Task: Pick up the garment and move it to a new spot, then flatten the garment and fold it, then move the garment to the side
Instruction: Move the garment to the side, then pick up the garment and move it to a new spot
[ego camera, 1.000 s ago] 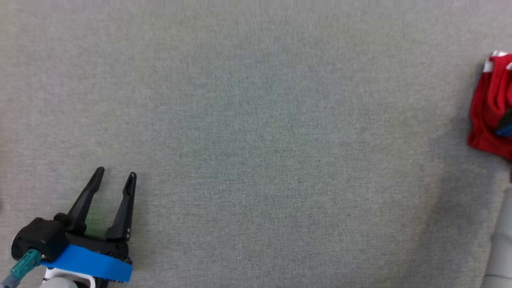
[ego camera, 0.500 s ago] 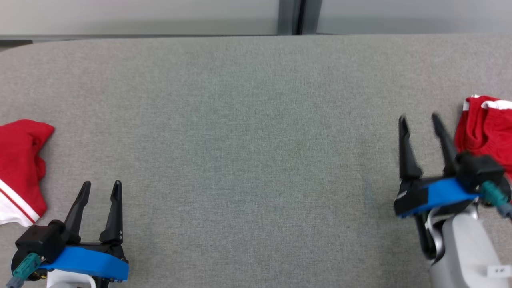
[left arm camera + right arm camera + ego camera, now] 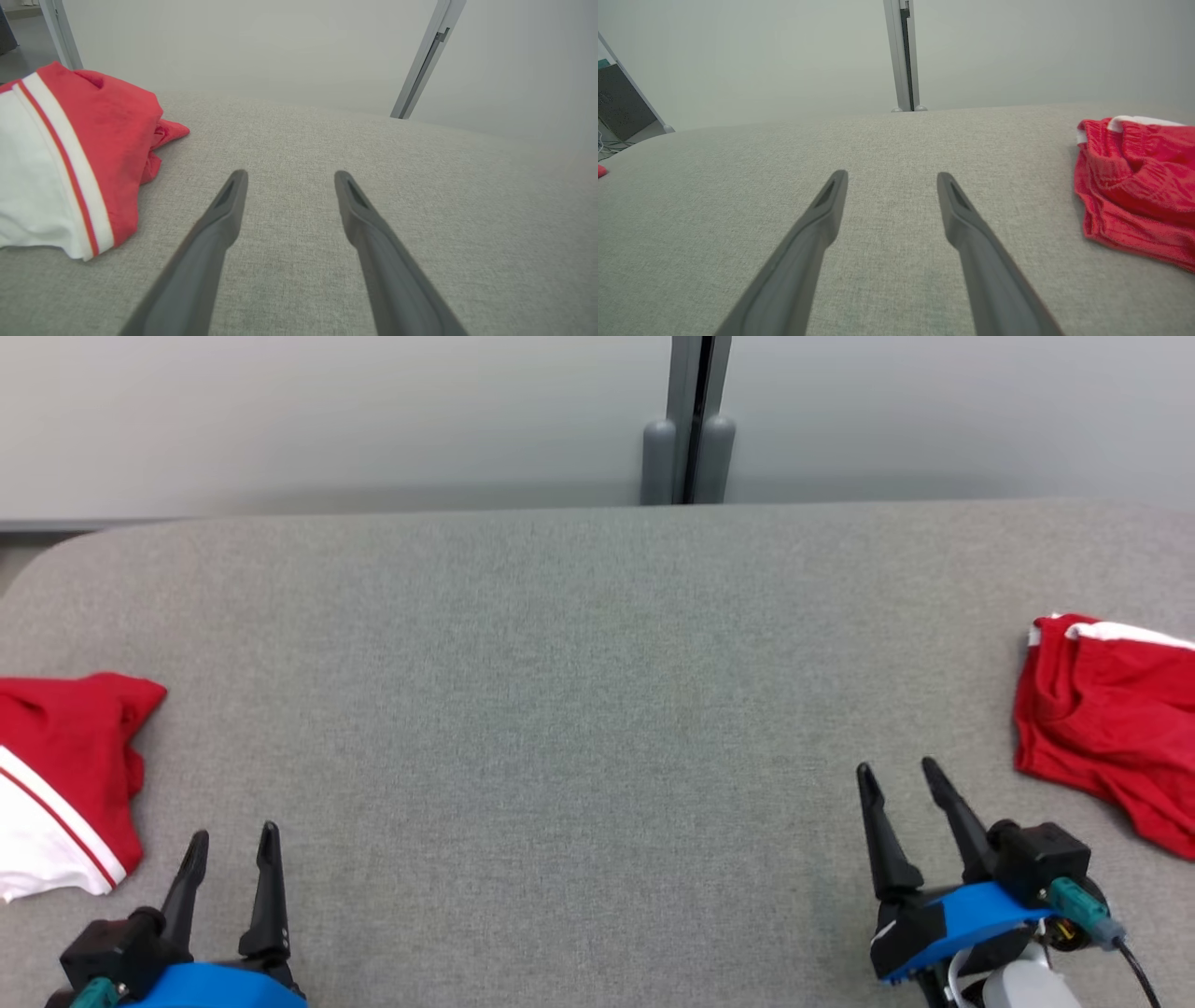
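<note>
Two red garments lie on the grey table (image 3: 579, 691). One red garment with white trim (image 3: 1106, 714) (image 3: 1139, 182) rests crumpled at the right edge. A red and white garment (image 3: 61, 775) (image 3: 60, 158) lies bunched at the left edge. My right gripper (image 3: 898, 773) (image 3: 892, 179) hovers open near the front right, left of the right garment and apart from it. At the front left my left gripper (image 3: 233, 838) (image 3: 288, 177) stands open, right of the left garment, with nothing between its fingers.
A pale wall with a grey upright post (image 3: 689, 425) rises behind the table's far edge. The table's rounded far left corner (image 3: 56, 546) shows. A wide stretch of bare grey cloth lies between the two garments.
The camera has tilted up, so the wall and far edge now show. The right gripper has drawn back from the right garment toward the front, still open.
</note>
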Controlling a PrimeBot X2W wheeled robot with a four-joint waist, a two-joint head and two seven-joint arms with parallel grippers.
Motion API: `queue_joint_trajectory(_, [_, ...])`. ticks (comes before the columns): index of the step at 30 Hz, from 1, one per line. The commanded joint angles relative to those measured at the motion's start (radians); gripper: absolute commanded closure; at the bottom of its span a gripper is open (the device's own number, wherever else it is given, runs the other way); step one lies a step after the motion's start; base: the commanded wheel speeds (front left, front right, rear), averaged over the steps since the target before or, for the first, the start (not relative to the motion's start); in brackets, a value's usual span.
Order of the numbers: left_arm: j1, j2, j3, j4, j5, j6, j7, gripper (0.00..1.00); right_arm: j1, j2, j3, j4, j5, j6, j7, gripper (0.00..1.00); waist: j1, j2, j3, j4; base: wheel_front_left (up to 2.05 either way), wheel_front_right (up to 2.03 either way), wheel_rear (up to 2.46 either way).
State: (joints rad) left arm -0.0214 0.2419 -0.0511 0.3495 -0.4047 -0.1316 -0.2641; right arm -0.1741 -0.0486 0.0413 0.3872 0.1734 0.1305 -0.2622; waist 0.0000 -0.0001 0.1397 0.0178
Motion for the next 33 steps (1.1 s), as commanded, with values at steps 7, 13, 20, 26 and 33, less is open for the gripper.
queue_joint_trajectory(7, [0.041,-0.051,0.039,0.025,0.054,0.002,0.0,0.0,0.052,-0.004,0.026,0.006,0.017,0.0,-0.004,0.0,0.0,0.0001,-0.087,-0.031,0.0,0.0,0.0])
queue_joint_trajectory(13, [0.05,-0.076,0.053,0.032,0.083,0.002,0.0,0.0,0.063,-0.004,0.028,0.017,0.025,0.0,-0.004,0.0,0.0,0.0001,-0.109,-0.032,0.0,0.0,0.0])
queue_joint_trajectory(20, [0.042,-0.066,0.041,0.016,0.078,0.002,0.0,0.0,0.052,-0.004,0.029,0.007,0.017,0.0,-0.004,0.0,0.0,0.0001,-0.089,-0.019,0.0,0.0,0.0])
queue_joint_trajectory(26, [0.032,-0.056,0.029,0.022,0.064,0.002,0.0,0.0,0.054,-0.004,0.042,-0.002,0.002,0.0,-0.004,0.0,0.0,0.0001,-0.078,0.013,0.0,0.0,0.0])
queue_joint_trajectory(33, [-0.001,-0.033,0.017,0.036,0.048,0.002,0.0,0.0,0.043,-0.004,0.057,0.002,-0.005,0.0,-0.004,0.0,0.0,0.0001,-0.054,0.153,0.0,0.0,0.0])
